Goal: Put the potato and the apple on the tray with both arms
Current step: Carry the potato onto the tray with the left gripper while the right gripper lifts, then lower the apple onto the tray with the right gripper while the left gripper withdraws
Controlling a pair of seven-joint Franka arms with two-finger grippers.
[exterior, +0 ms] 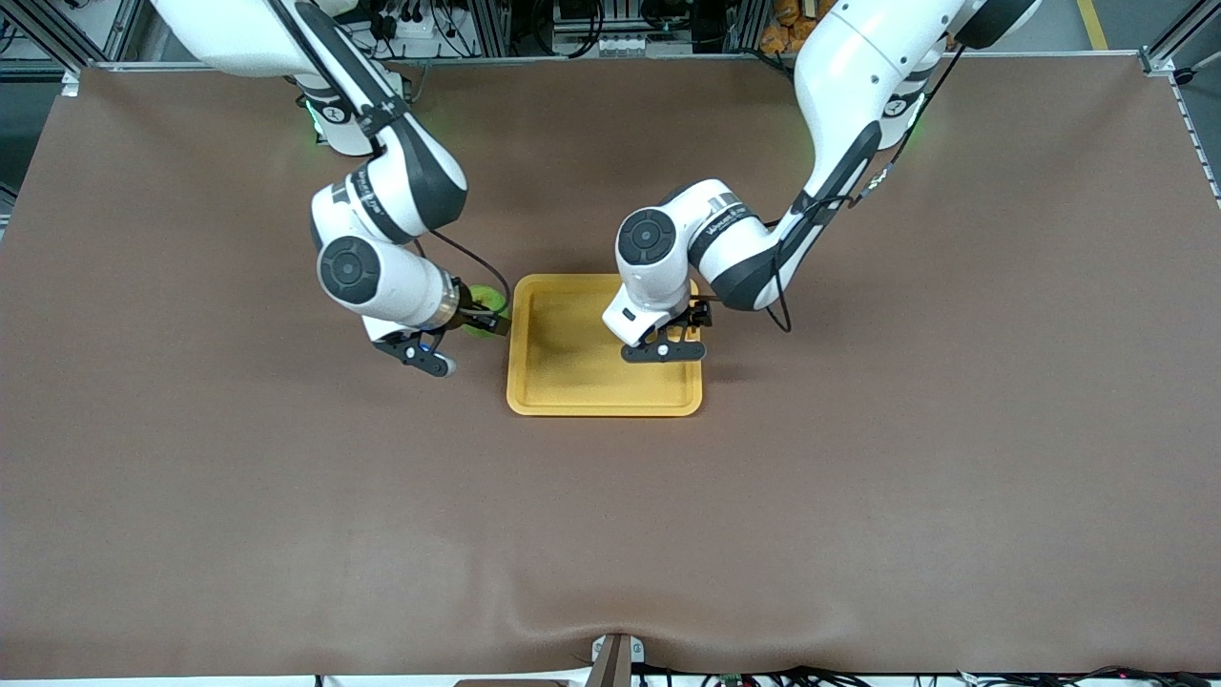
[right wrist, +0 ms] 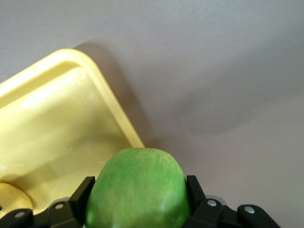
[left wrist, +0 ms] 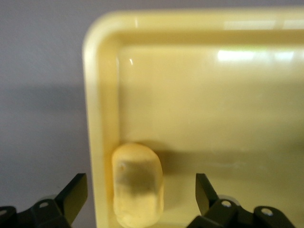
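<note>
The left gripper hangs over the tray's edge at the left arm's end, fingers spread wide, and the potato lies loose between them on the tray floor against the rim. The right gripper is clamped on the apple, just beside the tray's rim at the right arm's end.

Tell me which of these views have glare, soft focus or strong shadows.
Left wrist view: white glare streaks on the tray floor; the potato looks soft and throws a shadow along the floor. Right wrist view: the apple fills the foreground slightly blurred, and the tray rim casts a broad shadow on the table. Front view: even light, sharp, with faint shadows under both arms.
</note>
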